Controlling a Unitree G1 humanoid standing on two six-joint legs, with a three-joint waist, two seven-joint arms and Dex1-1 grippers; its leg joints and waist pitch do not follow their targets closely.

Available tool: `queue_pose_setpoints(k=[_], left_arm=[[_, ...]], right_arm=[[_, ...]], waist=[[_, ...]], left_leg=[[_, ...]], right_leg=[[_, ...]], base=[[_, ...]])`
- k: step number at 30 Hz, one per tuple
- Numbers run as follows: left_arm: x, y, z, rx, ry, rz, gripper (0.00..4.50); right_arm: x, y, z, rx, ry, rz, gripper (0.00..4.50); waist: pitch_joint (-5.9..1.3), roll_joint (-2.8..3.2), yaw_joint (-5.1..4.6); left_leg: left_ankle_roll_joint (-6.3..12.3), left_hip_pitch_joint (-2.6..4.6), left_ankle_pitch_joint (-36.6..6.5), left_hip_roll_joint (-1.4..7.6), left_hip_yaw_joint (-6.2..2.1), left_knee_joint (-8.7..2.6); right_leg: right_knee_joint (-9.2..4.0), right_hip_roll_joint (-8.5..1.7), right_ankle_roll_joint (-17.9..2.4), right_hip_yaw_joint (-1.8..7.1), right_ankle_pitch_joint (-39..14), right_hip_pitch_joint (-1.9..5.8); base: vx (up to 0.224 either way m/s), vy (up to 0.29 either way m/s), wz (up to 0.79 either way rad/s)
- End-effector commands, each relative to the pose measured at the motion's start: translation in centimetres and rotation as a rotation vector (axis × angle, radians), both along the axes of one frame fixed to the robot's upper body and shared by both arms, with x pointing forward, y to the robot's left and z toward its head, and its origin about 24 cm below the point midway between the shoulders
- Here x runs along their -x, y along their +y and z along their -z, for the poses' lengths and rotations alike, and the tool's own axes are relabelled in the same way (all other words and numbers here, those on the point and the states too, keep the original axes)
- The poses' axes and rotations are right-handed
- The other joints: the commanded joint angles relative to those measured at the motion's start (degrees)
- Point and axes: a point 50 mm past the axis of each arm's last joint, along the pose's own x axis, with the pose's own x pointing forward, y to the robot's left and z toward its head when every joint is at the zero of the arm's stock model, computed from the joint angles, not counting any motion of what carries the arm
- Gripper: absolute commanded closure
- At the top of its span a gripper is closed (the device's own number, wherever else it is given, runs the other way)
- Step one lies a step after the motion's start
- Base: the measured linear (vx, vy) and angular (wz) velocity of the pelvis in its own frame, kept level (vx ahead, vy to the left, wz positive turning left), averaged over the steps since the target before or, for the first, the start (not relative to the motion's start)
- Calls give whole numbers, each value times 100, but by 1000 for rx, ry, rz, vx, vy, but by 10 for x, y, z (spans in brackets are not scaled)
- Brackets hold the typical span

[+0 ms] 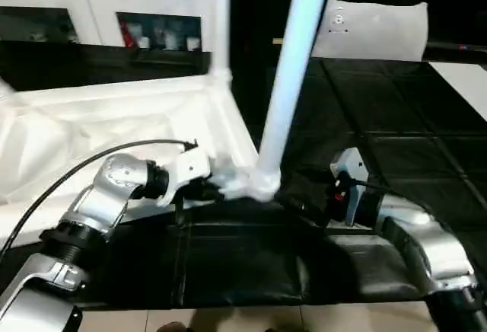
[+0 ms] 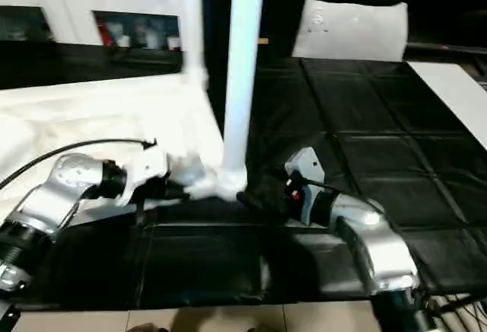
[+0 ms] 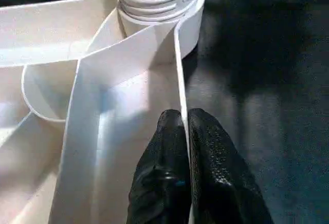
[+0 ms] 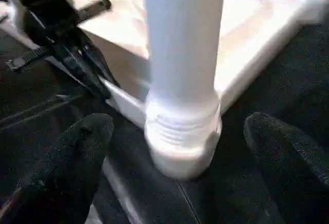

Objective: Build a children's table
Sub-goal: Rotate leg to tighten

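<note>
Meanwhile left jaws (image 3: 184,131) pinch the tabletop (image 3: 128,80) rim; right jaws (image 4: 180,147) gape around the leg (image 4: 182,54).

White tabletop (image 1: 114,126), plain, ribbed underside. White leg (image 1: 293,73), ridged at the base. Black fingers (image 3: 205,172) with fine dotted texture. Silver forearms (image 1: 99,202). Black gridded mat (image 1: 396,134). White pillow-like block (image 1: 377,31).
</note>
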Motion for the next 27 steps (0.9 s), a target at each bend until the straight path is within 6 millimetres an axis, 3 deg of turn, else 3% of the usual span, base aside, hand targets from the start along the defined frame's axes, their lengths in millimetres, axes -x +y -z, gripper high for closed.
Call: queue_pose_setpoints(k=[1, 7, 8, 12, 13, 18, 27], left_arm=[[7, -12, 0, 12, 22, 138, 447], [12, -11, 4, -22, 42, 223, 447], [12, -12, 4, -21, 39, 230, 450], [11, -12, 4, -19, 38, 237, 450], [11, -12, 4, -19, 39, 239, 450], [12, -11, 5, -20, 41, 244, 450], [12, -11, 8, -22, 34, 239, 450]], right_arm=[[-2, -1, -1, 27, -4, -49, 0], [-6, 8, 3, 66, -19, -202, 0], [-7, 10, 4, 71, -16, -228, 30], [-10, 13, 8, 88, -3, -270, 43], [-12, 14, 9, 91, -2, -273, 69], [-15, 15, 11, 97, 1, -293, 112], [-14, 17, 18, 109, 14, -350, 168]], waist=[[-343, 18, -16], [-347, 3, 40], [-345, 5, 35], [-355, -16, 46], [-357, -12, 32], [-360, -6, 44], [-364, 1, 54]], left_leg=[[318, 105, -785, 259, -19, -384], [223, 99, -892, 256, -23, -384], [231, 90, -894, 255, -27, -385], [268, 88, -769, 253, -22, -377], [271, 76, -748, 248, -27, -376], [278, 89, -773, 253, -23, -371], [283, 95, -816, 258, -21, -367]], right_leg=[[-359, -397, -1368, 196, -578, 250], [-346, -409, -1339, 190, -697, 251], [-348, -412, -1341, 187, -712, 251], [-326, -403, -1375, 186, -525, 265], [-318, -408, -1399, 180, -520, 264], [-320, -406, -1416, 182, -561, 260], [-318, -400, -1438, 180, -577, 261]], base=[[0, 0, 0], [0, 0, 0], [0, 0, 0], [0, 0, 0], [0, 0, 0], [0, 0, 0], [0, 0, 0]])
